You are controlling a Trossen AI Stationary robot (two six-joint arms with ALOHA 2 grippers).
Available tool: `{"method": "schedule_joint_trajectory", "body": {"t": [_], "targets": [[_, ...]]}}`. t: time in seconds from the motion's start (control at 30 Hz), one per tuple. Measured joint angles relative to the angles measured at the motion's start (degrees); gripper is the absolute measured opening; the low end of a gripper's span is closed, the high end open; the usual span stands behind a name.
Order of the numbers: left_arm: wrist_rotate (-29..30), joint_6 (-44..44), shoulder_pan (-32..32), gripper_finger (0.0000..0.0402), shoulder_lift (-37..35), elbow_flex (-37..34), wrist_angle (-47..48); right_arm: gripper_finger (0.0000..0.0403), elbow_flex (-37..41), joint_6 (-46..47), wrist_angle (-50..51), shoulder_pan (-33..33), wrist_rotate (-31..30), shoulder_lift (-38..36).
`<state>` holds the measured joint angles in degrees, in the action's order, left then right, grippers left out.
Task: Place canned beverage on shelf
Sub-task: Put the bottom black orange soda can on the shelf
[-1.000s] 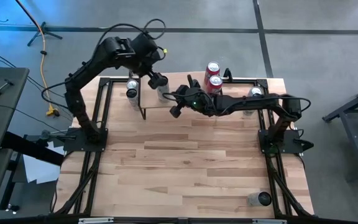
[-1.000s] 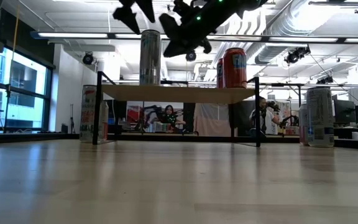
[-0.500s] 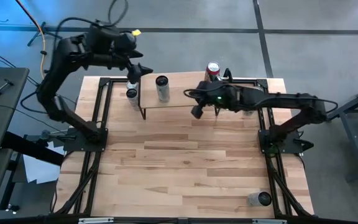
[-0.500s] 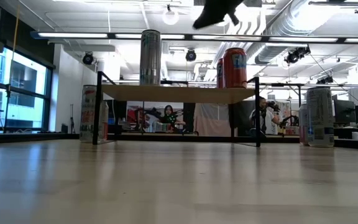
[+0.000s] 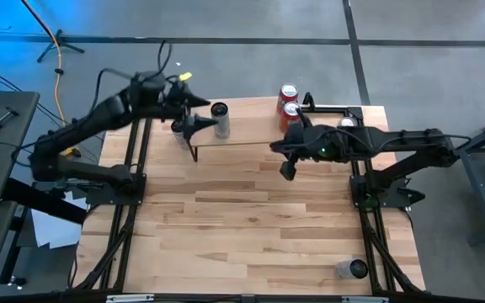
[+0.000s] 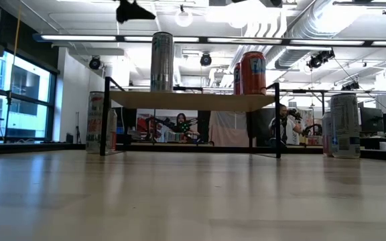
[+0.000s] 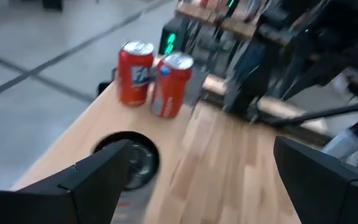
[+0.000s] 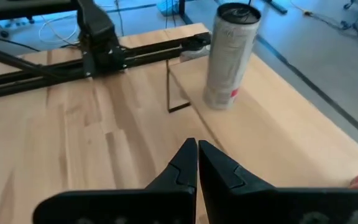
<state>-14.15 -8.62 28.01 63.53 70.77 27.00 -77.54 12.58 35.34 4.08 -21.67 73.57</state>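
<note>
high view: left gripper jaws open beside silver can on shelf; right gripper jaws closed, empty.

Pale wood shelf, glossy metal cans

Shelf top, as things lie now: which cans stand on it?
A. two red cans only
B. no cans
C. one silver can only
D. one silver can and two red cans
D: the shelf carries a silver can near one end and two red cans at the other.
</note>
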Motion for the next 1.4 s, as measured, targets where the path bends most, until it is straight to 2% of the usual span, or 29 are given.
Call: {"method": "schedule_joint_trajectory", "body": {"t": [0.1, 0.17, 0.3, 0.47, 0.6, 0.77, 0.93, 1.17, 1.4], "targets": [[-0.66, -2.82, 0.11, 0.0358, -6.25, -9.27, -9.11, 0.0000, 0.00, 1.13, 0.26, 1.71, -1.42, -0.14], [-0.48, -2.30, 0.11, 0.0358, -9.73, -13.37, -11.78, 0.0000, 0.00, 1.84, 0.29, 2.44, -1.97, -0.09], [2.46, 10.60, 0.11, 0.0358, -13.39, -17.81, -9.75, 0.0000, 0.00, 1.99, 0.21, 2.79, -1.93, -0.09], [7.61, 20.92, 0.11, 0.0358, -12.02, -18.54, -8.86, 0.0000, 0.00, 1.99, 0.02, 2.68, -1.66, -0.09], [11.68, 26.09, 0.50, 0.0358, -7.99, -18.56, -9.32, 0.0000, 0.02, 3.67, 0.02, 2.71, 1.57, -0.07], [2.60, 25.76, 3.75, 0.0358, -2.27, -18.58, -10.76, 0.0000, 0.02, 6.46, 0.04, 2.73, 5.16, -0.07], [1.86, 27.38, 7.56, 0.0358, 2.26, -18.58, -13.92, 0.0000, 0.02, 6.86, 0.02, 2.73, 5.68, -0.07], [-10.36, 25.81, 10.26, 0.0358, 6.89, -18.58, -18.31, 0.0000, 0.02, 6.55, 0.06, 2.73, 5.68, -0.07], [-15.16, 25.05, 10.23, 0.0358, 11.47, -18.58, -22.72, 0.0000, 0.02, 6.49, 0.29, 2.73, 5.68, -0.05]]}}
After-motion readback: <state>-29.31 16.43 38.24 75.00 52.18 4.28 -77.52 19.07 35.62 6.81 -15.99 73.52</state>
